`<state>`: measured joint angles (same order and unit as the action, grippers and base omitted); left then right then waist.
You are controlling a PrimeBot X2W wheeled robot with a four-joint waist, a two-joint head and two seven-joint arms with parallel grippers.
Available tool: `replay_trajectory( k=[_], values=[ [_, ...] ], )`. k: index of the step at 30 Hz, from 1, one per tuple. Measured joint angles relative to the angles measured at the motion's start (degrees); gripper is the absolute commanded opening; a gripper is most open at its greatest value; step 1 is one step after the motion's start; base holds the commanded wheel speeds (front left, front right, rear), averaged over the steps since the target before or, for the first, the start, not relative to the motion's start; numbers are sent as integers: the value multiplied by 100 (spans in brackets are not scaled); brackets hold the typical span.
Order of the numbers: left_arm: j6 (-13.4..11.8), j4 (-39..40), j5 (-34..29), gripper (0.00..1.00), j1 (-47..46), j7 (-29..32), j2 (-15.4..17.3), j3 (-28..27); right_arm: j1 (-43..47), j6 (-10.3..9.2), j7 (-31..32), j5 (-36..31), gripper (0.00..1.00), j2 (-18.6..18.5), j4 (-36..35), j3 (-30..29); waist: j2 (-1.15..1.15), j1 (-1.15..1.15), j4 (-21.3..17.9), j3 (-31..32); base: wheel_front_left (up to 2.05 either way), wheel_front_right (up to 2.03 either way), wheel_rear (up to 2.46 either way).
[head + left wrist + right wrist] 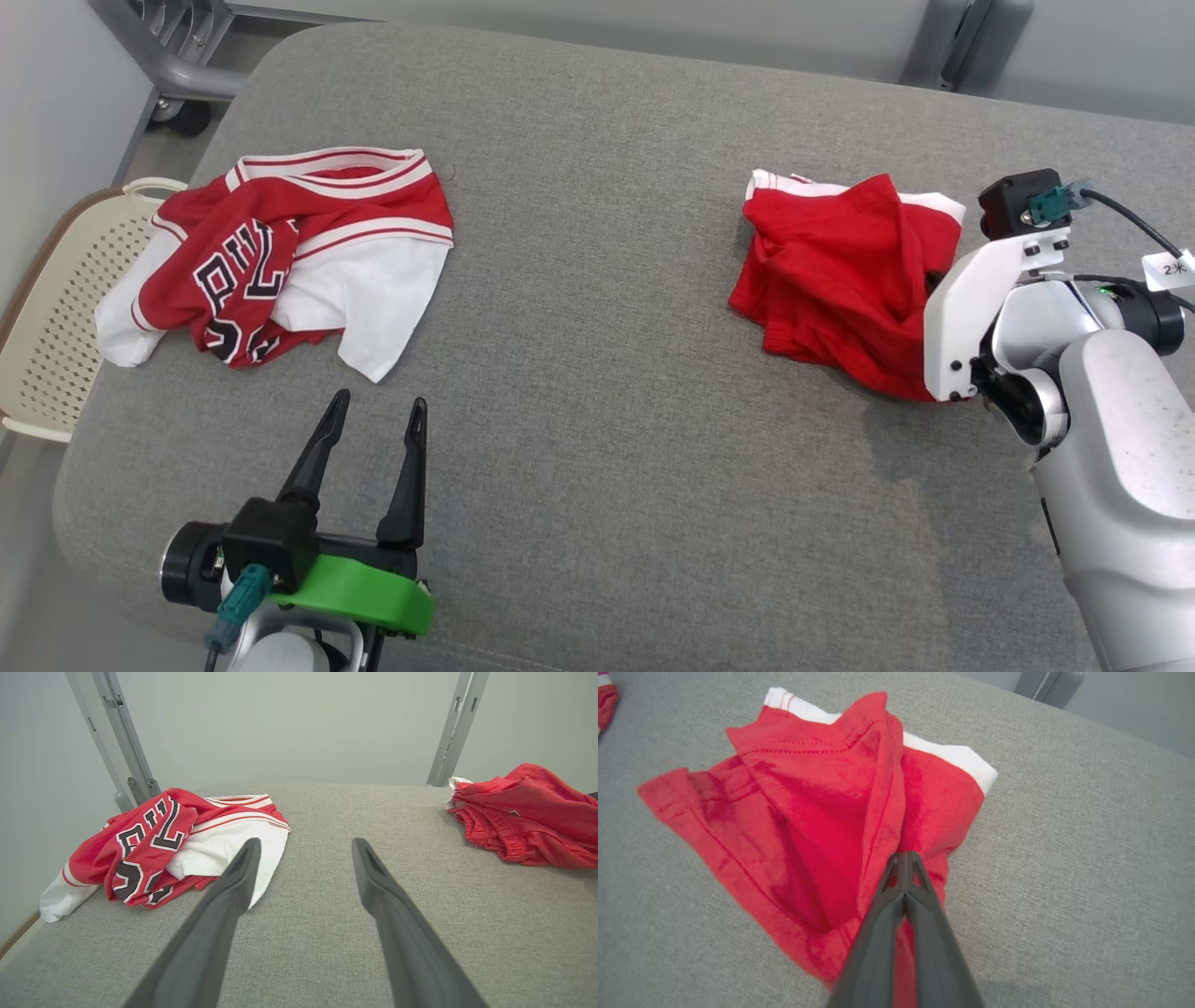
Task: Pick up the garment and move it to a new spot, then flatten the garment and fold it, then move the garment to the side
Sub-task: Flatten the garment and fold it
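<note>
Right gripper (904, 856) pinched fully together on a raised ridge of the red shorts (831, 261); cloth is pulled up into a peak at the fingertips, the rest lying on the grey padded surface (597, 420). The garment sits crumpled at the right side of the surface, white trim showing at its far edge. It reads as shorts from the gathered waistband in the left wrist view, though the bunching makes that uncertain. Left gripper (378, 403) spread wide, holding nothing, hovering low near the front edge, just short of a red-and-white jersey (280, 261) heaped at the left. Cream perforated basket (56, 308) sits beyond the left edge. Progress, as judged: only the opening grasp is made. The lift and carry to a new spot, the flattening, the fold and the final move aside all appear left to do.
</note>
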<state>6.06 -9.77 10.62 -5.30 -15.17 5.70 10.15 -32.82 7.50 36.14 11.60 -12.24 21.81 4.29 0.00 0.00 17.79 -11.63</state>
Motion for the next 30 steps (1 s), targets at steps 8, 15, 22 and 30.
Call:
replay_trajectory(
  k=[8,15,22,30],
  values=[
    [0,8,19,100,-1,-1,-7,0,97,-1,110,103,0,244,-123,248,0,0,13,-8,0,0,0],
    [-1,-7,34,100,2,0,-9,-24,210,-1,216,258,0,293,-219,814,0,0,26,46,0,0,0],
    [-2,-20,42,100,12,0,-16,-35,354,-1,309,534,0,326,-316,1624,0,0,18,102,0,0,0],
    [-25,-9,42,100,61,0,-26,-69,278,0,181,1002,0,411,-767,1944,0,0,-8,183,0,0,0]
  ],
)
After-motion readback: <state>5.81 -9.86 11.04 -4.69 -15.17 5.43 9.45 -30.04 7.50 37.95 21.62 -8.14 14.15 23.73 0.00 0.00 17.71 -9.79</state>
